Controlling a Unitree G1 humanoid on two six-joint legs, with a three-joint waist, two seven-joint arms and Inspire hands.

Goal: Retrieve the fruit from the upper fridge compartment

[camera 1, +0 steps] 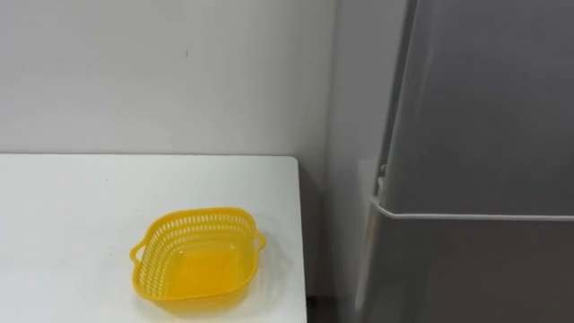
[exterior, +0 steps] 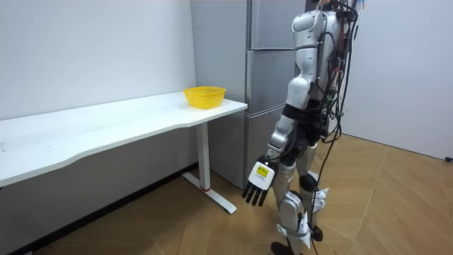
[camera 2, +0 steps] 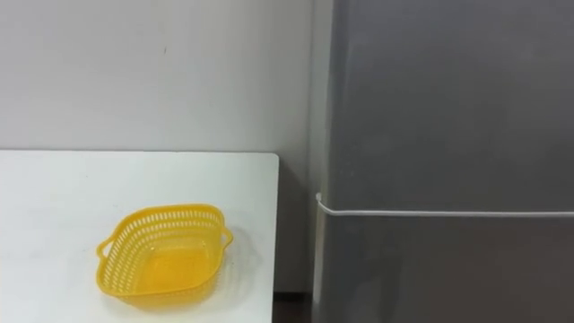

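Standing at the closed fridge (camera 2: 448, 135), my left hand (exterior: 258, 183) just dangling, fingers loose, holding nothing; yellow basket (camera 1: 197, 260) on the table (camera 1: 72, 206).

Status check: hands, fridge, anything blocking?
Left hand open, hanging at side. Upper fridge door shut, untouched. Yellow basket empty on white table, beside fridge; nothing blocking.

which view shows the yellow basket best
The left eye view: the basket is seen close from above, both handles and its empty inside plain. The right eye view shows much the same. The room view shows it small and side-on, near the table's end beside the fridge.
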